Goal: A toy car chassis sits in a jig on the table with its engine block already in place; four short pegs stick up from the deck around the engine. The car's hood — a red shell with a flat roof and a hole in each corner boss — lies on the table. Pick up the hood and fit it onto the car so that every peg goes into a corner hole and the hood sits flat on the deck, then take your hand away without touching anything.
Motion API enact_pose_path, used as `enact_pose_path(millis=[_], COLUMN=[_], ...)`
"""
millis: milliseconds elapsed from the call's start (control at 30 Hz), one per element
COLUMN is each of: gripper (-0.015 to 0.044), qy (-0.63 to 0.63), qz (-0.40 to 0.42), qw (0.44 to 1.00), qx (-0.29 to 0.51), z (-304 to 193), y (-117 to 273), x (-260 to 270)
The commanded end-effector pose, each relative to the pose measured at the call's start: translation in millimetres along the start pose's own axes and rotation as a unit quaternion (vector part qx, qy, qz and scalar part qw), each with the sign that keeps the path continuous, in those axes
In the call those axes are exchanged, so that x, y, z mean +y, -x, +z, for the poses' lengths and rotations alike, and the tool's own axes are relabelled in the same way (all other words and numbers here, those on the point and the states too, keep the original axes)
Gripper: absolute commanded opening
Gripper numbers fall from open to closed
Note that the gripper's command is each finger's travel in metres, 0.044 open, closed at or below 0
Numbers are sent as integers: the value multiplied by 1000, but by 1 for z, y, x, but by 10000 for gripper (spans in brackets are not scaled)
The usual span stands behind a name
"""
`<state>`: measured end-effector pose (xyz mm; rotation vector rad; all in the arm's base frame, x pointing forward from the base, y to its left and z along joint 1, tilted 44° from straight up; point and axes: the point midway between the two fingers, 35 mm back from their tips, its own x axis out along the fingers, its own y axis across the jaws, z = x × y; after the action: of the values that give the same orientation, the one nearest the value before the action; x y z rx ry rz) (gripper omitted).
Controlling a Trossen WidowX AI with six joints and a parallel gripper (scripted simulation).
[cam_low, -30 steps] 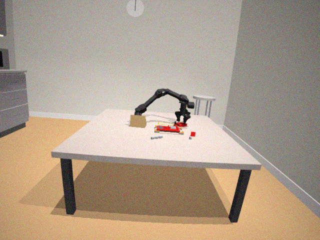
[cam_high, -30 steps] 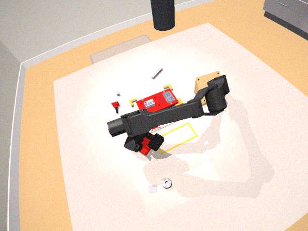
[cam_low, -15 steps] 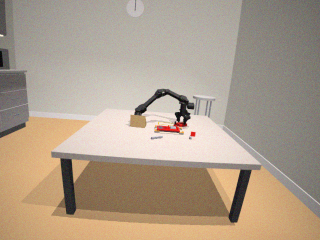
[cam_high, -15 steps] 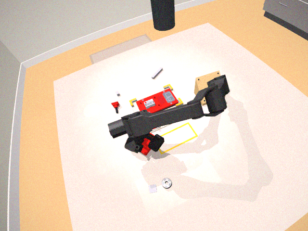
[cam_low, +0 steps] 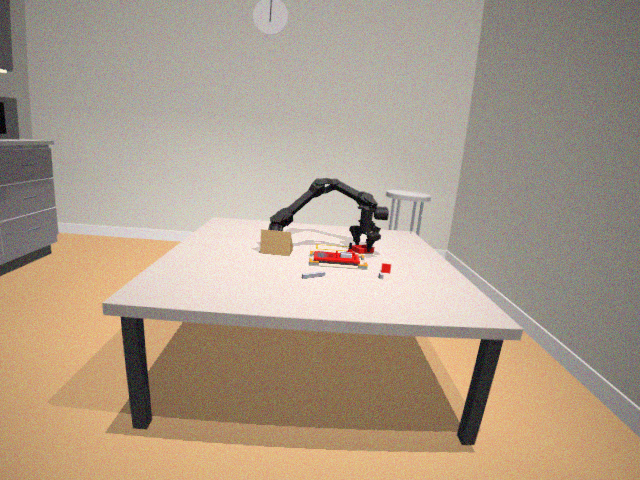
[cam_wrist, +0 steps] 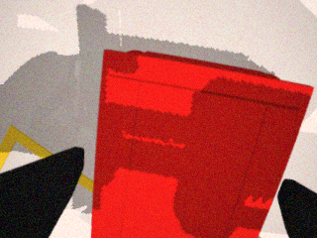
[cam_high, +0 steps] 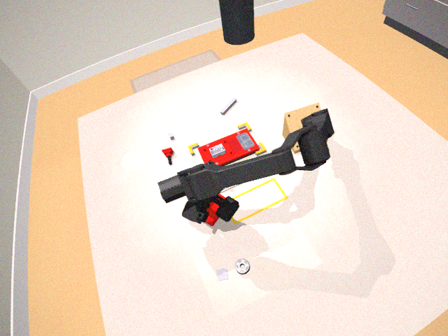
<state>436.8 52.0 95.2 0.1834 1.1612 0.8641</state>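
Observation:
The red hood [cam_high: 212, 215] [cam_low: 360, 249] [cam_wrist: 223, 149] lies on the table, slightly turned in the wrist view, its near end cut off by the frame. My gripper [cam_high: 211, 213] [cam_low: 363, 246] [cam_wrist: 183, 174] is open, pointing down, with one black finger on each side of the hood. A gap shows at the left finger; the right fingertip is close to the hood's edge. The red chassis [cam_high: 233, 147] [cam_low: 330, 260] sits in the jig with yellow corners [cam_high: 194, 147], its silver engine block [cam_high: 218, 150] on the deck. The pegs are too small to make out clearly.
A yellow rectangle outline [cam_high: 280, 188] [cam_wrist: 30, 140] lies beside the hood. A wooden block [cam_high: 302, 113] [cam_low: 276, 242] stands near the arm's base. A grey bar [cam_high: 228, 106] [cam_low: 313, 275], a red-and-black piece [cam_high: 167, 152] and a wheel [cam_high: 242, 261] lie around. The arm passes over the chassis's near side.

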Motion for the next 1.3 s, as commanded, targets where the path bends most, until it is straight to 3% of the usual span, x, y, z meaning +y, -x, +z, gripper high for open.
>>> enact_pose_path(millis=[0,100,233,533,900,1267], gripper=[440,440,335,275,0,0], qy=[-4,-4,0,0,-1,-1], qz=[1,1,0,0,0,-1], qw=[1000,1000,1000,1000,1000,1000], qx=[0,0,0,0,0,1], z=[-1,-1,0,0,0,-1], y=[-2,-4,-2,-2,21,67], x=[0,0,0,0,0,-1])
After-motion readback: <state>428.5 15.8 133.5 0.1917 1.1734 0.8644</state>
